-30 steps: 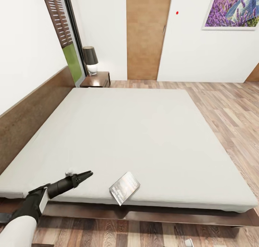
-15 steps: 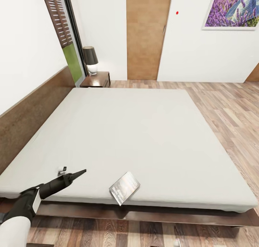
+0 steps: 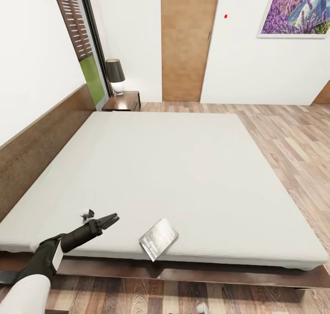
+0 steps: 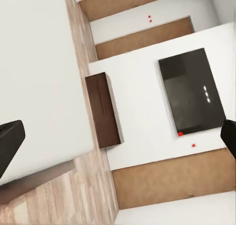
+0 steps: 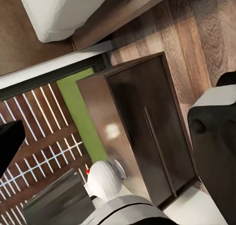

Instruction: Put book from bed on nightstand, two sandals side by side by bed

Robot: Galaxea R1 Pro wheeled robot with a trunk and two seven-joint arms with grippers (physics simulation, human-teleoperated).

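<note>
Wide pale bed point(image 3: 169, 176) fills the bedroom, dark headboard point(image 3: 41, 140) along the left wall, light plank floor point(image 3: 293, 140) stretching off to the right. At the far left corner sits a nightstand point(image 3: 123, 101) carrying a dark-shaded lamp point(image 3: 115, 76), beside the tall window point(image 3: 85, 44); a brown door point(image 3: 187, 41) and a purple picture point(image 3: 297, 9) hang on the far wall. The book point(image 3: 158, 239) lies flat at the bed's near edge, one corner poking out over the frame. Left gripper point(image 3: 108, 221) reaches in low from the near left, arm angled over the mattress, jaws parted and grasping nothing, well left of the book. From the right wrist camera, a dark nightstand point(image 5: 147, 131) with a white lamp base point(image 5: 104, 179) shows; I cannot tell how the right jaws stand.
</note>
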